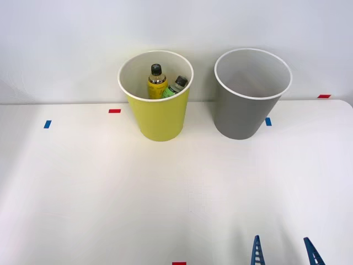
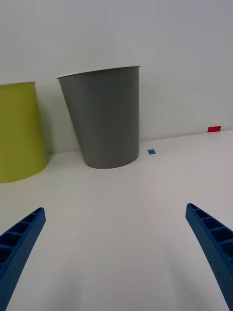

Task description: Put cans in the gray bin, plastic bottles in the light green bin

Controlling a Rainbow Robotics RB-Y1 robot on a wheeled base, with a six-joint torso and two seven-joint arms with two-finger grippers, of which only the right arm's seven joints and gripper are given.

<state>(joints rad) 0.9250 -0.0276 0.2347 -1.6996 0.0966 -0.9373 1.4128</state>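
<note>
**White table, bottles binned, can unseen**

On the white tabletop (image 1: 99,193), both dark-capped plastic bottles (image 1: 157,81) sit inside the tall yellow-green bin (image 1: 160,118), ahead-left of the right gripper (image 1: 284,253). The tall gray bin (image 1: 242,116) stands straight ahead, its inside bottom hidden. The gripper is wide apart, holding nothing; sorting looks nearly or fully done

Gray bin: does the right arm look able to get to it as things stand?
Probably yes. The open right end effector faces the gray bin across bare table, with nothing between; the light green bin stands aside.

White table (image 1: 83,187) w/ tape marks (image 1: 115,111), plain white wall (image 1: 66,44).
</note>
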